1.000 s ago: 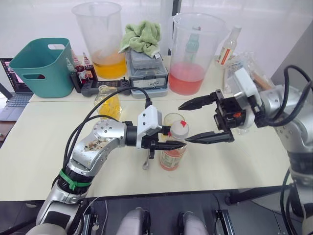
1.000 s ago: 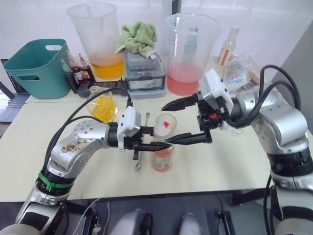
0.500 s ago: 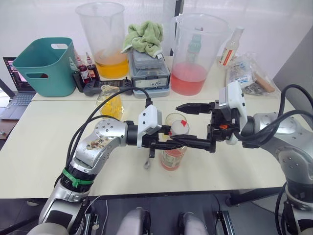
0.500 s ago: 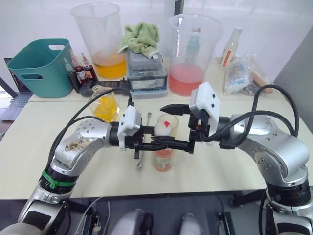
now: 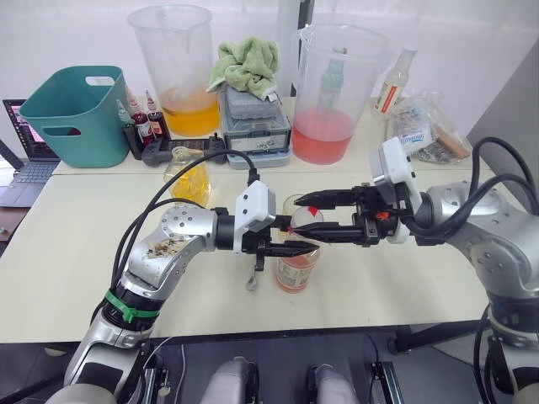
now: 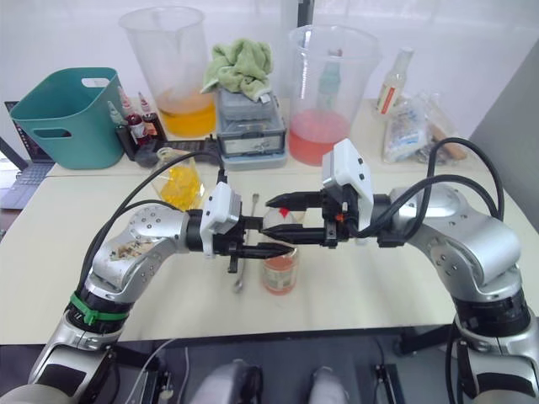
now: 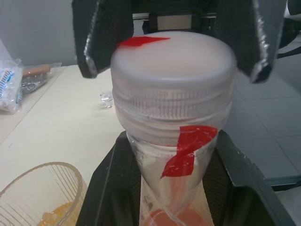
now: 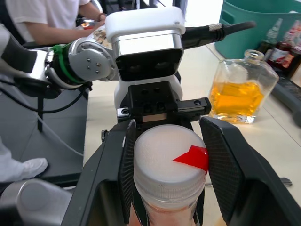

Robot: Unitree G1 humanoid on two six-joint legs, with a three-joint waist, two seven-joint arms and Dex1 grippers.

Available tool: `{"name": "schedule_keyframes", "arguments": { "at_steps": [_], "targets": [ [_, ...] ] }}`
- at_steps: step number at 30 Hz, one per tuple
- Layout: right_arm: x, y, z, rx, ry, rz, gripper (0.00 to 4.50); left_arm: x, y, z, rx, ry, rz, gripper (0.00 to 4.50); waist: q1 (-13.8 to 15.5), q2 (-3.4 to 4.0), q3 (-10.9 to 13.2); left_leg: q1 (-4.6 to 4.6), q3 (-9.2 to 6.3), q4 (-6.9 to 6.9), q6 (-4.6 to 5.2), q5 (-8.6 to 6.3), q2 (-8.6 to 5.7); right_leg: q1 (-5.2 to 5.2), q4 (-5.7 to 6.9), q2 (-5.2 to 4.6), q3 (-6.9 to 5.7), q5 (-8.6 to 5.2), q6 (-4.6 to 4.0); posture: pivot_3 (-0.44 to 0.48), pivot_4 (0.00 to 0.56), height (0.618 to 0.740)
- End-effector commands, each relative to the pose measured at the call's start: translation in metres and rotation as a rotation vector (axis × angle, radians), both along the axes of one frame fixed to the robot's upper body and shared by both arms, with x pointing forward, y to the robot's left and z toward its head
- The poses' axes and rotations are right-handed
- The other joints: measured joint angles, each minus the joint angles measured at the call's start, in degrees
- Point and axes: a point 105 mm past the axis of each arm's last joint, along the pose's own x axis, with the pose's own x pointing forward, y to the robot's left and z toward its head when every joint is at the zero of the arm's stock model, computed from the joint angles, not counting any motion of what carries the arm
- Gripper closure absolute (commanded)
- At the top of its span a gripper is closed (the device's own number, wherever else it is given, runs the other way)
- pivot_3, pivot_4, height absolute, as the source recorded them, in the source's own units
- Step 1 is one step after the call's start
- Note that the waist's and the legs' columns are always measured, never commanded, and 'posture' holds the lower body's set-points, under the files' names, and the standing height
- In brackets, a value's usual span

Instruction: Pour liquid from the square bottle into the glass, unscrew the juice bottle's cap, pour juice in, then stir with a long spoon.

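Juice bottle (image 5: 298, 261) stands upright on the cream table (image 5: 67, 252), near its front edge, a little pinkish-orange liquid in the bottom.

My left gripper (image 5: 290, 246) is clamped on the juice bottle's neck, just under the cap (image 7: 174, 66); in the left wrist view its two black fingers (image 7: 106, 188) press both sides of the clear neck below the threaded ring.

My right gripper (image 5: 305, 217) comes in from the opposite side at cap height. Its fingers (image 8: 221, 174) sit one on each side of the whitish cap, which carries a red tape mark on top. In the right wrist view they flank the cap closely; I cannot tell whether the pads actually touch it. Jaws are apart, not closed together.

The glass (image 7: 40, 195) stands just behind the juice bottle, with ribbed wall and some yellow liquid at the bottom.

Square bottle (image 5: 189, 174) is upright further back on my left, with yellow liquid inside and the stopper out.

Long spoon (image 6: 242, 252) lies flat on the table under my left gripper, bowl toward the front edge.

Back row: teal basket (image 5: 74, 114), two large measuring jugs, one with orange liquid (image 5: 178, 71), one with pink (image 5: 333, 93), green cloth (image 5: 245, 62) on a grey box.
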Motion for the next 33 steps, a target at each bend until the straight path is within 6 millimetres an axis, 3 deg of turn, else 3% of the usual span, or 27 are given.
{"name": "schedule_keyframes", "arguments": {
  "at_steps": [1,6,15,17,19,22,28,33],
  "targets": [
    [-0.002,0.006,-0.005,-0.062,-0.06,0.193,2.85,-0.001,0.002,-0.021,0.083,0.047,0.016,3.23,-0.4,0.0,-0.01,0.01,0.01,0.0,0.0,0.0,-0.01,0.0,-0.02,0.01,0.0,0.0,0.0,0.0,0.15,0.74],
    [0.0,0.007,-0.007,-0.133,-0.132,0.458,2.85,-0.003,0.009,-0.022,0.097,0.06,0.037,3.23,-1.2,0.0,-0.02,0.03,-0.04,-0.01,-0.02,0.02,0.0,0.03,0.05,0.08,0.01,0.0,0.0,0.0,0.15,0.74],
    [0.014,0.011,0.018,-0.184,-0.052,0.503,2.85,-0.011,0.014,-0.021,0.109,0.061,0.039,3.23,-1.73,0.01,-0.02,0.05,-0.07,-0.11,-0.11,0.04,0.04,-0.08,0.07,0.05,0.03,0.0,-0.03,0.0,0.15,0.74],
    [0.013,0.006,0.027,-0.165,-0.051,0.491,1.83,-0.013,0.011,-0.02,0.106,0.064,0.035,3.23,-1.71,0.01,-0.02,0.05,-0.06,-0.13,-0.14,0.02,0.03,-0.08,0.07,0.02,0.04,0.0,-0.04,0.0,0.15,0.74],
    [0.011,-0.002,0.04,-0.101,-0.068,0.431,1.17,-0.014,0.007,-0.02,0.096,0.069,0.028,3.23,-1.63,0.01,-0.02,0.05,-0.07,-0.14,-0.27,-0.06,0.01,-0.08,0.07,-0.01,0.03,0.0,-0.04,0.0,0.15,0.74],
    [0.004,-0.011,0.044,-0.063,-0.065,0.356,0.2,-0.014,0.004,-0.022,0.089,0.075,0.025,3.23,-0.98,0.01,-0.02,0.01,-0.1,-0.15,-0.3,-0.07,-0.01,-0.06,0.07,-0.06,-0.02,0.01,-0.04,0.0,0.15,0.74],
    [-0.003,-0.017,0.042,0.01,-0.062,0.165,0.04,-0.01,-0.002,-0.022,0.076,0.071,0.006,3.23,-0.87,0.0,-0.03,-0.01,0.02,-0.14,-0.48,-0.2,-0.03,0.01,0.06,-0.2,-0.03,0.01,-0.03,0.0,0.15,0.74],
    [-0.009,-0.013,0.023,0.086,-0.11,-0.111,0.04,-0.007,-0.009,-0.021,0.066,0.066,-0.034,3.23,0.25,-0.01,-0.03,0.0,-0.03,-0.08,-0.48,-0.21,-0.01,0.04,0.04,-0.19,-0.09,0.01,-0.03,0.0,0.15,0.74]
  ]
}}
